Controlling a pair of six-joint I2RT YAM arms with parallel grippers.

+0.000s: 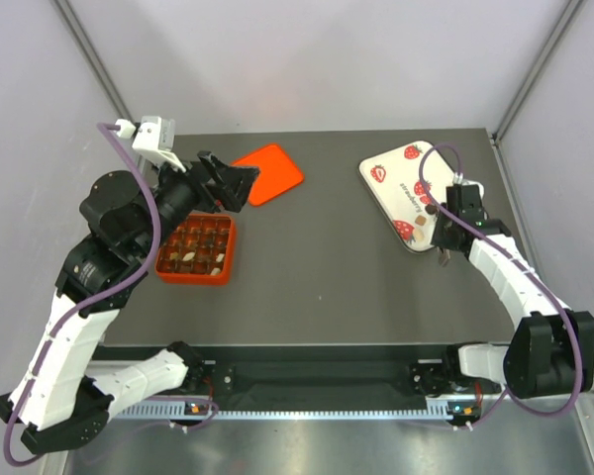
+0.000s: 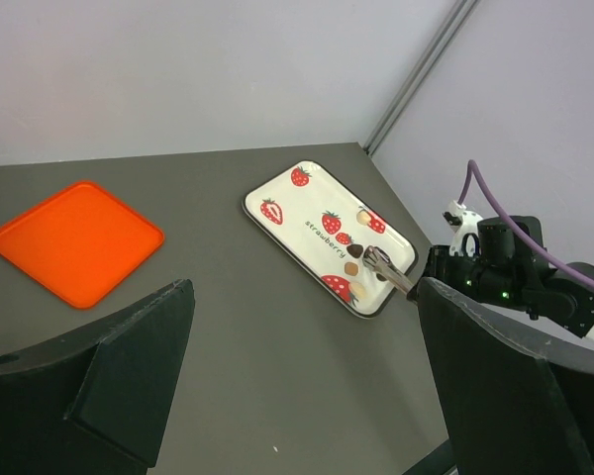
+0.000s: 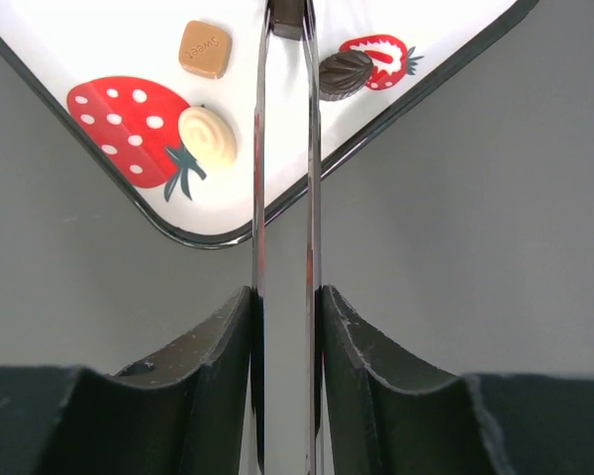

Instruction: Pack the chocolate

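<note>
Clamping the thin metal tongs [image 3: 285, 198], my right tool [image 3: 285, 302] is clenched on their shafts, both blades squeezed nearly parallel. At the tips, cut off by the top edge of the wrist view, a dark chocolate [image 3: 289, 14] looks pinched, over the strawberry tray [image 3: 99, 40].

Risk one: smooth steel on a small candy is a narrow hold, so it could squirt out on the lift or during the carry across the table [image 1: 327, 267]. Risk two: the tongs could twist in the tool, since only the fingers hold them.

More pieces lie on the tray, among them a caramel square [image 3: 204, 48], a cream swirl [image 3: 209, 136] and a dark oval [image 3: 346, 71]. The oval sits just beside the tips, so a sideways drag could knock it.

The left tool [image 1: 230, 184] hangs released just past the far edge of the orange box [image 1: 194, 279], near the lid [image 1: 269, 173] and well apart from the tray. It may crowd my drop path. I can't tell which compartments are free.
</note>
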